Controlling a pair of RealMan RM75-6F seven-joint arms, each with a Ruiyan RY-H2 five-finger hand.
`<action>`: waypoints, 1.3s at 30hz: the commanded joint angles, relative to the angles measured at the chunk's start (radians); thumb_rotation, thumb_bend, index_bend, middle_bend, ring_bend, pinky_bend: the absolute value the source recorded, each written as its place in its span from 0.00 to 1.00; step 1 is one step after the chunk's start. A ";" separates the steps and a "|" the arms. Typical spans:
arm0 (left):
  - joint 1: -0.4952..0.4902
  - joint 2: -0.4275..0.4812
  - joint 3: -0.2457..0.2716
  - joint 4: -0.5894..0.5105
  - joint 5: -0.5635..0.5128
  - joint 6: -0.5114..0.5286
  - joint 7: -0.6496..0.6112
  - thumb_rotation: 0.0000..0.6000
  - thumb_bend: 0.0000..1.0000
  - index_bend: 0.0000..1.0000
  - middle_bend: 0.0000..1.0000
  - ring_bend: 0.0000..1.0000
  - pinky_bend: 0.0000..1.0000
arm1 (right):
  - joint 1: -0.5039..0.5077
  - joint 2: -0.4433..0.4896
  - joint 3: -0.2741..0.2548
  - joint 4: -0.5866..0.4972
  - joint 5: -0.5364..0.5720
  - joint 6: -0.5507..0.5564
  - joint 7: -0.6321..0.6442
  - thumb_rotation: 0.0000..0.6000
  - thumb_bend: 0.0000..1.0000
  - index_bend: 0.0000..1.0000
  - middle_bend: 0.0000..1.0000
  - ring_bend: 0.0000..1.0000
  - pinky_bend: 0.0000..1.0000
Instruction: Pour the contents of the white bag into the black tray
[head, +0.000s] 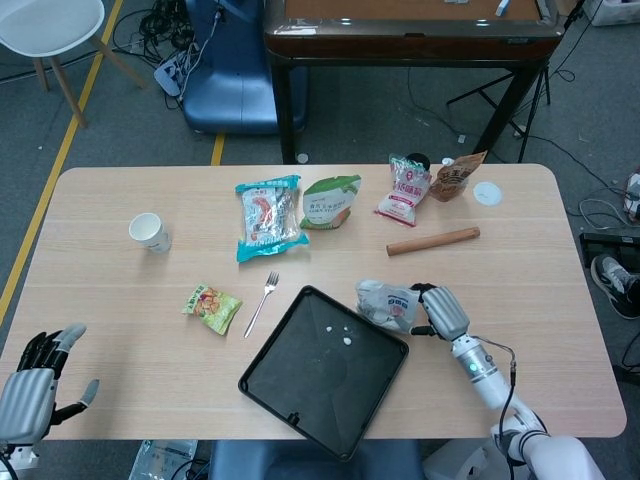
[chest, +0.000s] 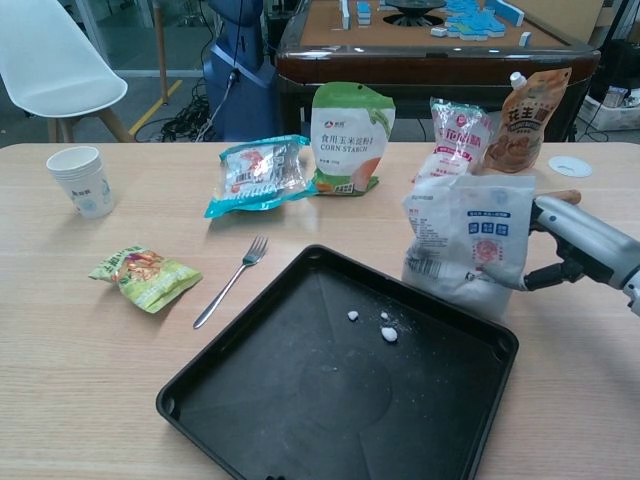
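The black tray (chest: 300, 400) sat at the table's (head: 120, 300) near edge, a few white crumbs (chest: 380, 325) in its middle. Just beside its right far corner, the white bag (chest: 465, 250) stood upright, gripped from the right by the right hand (chest: 570, 245), its edge between the fingers. Down at the left near corner, the left hand (head: 35, 385) hung with fingers spread, holding nothing.
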 joint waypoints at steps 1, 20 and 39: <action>0.001 0.000 0.001 0.000 0.003 0.003 -0.002 1.00 0.29 0.12 0.14 0.11 0.03 | -0.012 0.046 -0.011 -0.072 -0.017 0.030 -0.030 1.00 0.29 0.67 0.52 0.33 0.32; 0.000 0.015 -0.005 0.000 0.005 0.012 -0.007 1.00 0.29 0.12 0.14 0.11 0.03 | -0.111 0.454 -0.011 -0.649 -0.050 0.208 -0.376 1.00 0.27 0.66 0.52 0.32 0.31; -0.023 0.023 -0.015 -0.021 -0.006 -0.015 0.023 1.00 0.29 0.12 0.14 0.11 0.03 | -0.310 0.877 0.022 -1.173 0.121 0.262 -0.897 1.00 0.29 0.66 0.63 0.49 0.49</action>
